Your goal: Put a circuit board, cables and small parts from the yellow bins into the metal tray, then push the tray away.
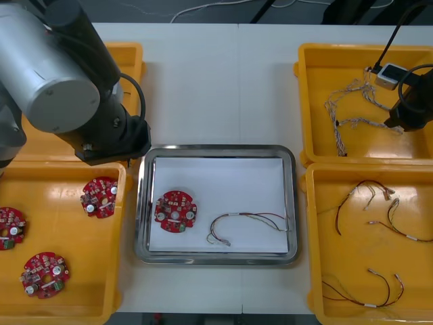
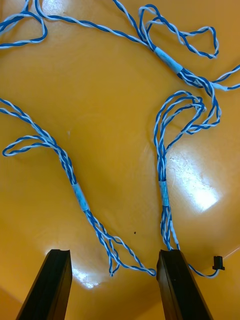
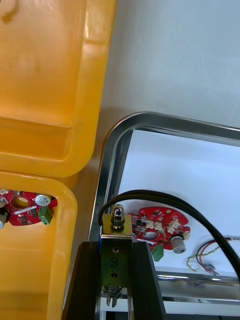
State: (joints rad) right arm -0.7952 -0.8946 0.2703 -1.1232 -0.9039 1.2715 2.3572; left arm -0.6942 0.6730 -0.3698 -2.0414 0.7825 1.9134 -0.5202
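Note:
The metal tray (image 1: 140, 203) is white inside and holds a round red circuit board (image 1: 175, 211) and a red and yellow cable (image 1: 247, 222). My left gripper (image 3: 116, 246) hangs over the gap between the left bins and the tray's far left corner, shut on a small metal part (image 3: 116, 231). That view also takes in the tray's board (image 3: 160, 227) beyond the fingers. In the far right yellow bin (image 1: 311, 81), my right gripper (image 2: 114, 256) is open just above twisted blue and white cables (image 2: 162, 165), with one cable's end between its fingers (image 2: 176, 280).
The near left bin (image 1: 74, 176) holds three more red boards (image 1: 99, 197). Red and yellow cables (image 1: 379, 223) lie in the near right bin (image 1: 312, 237). The far left bin (image 1: 132, 57) sits partly under my left arm (image 1: 61, 74). A small white box (image 1: 390, 74) hangs over the far right bin.

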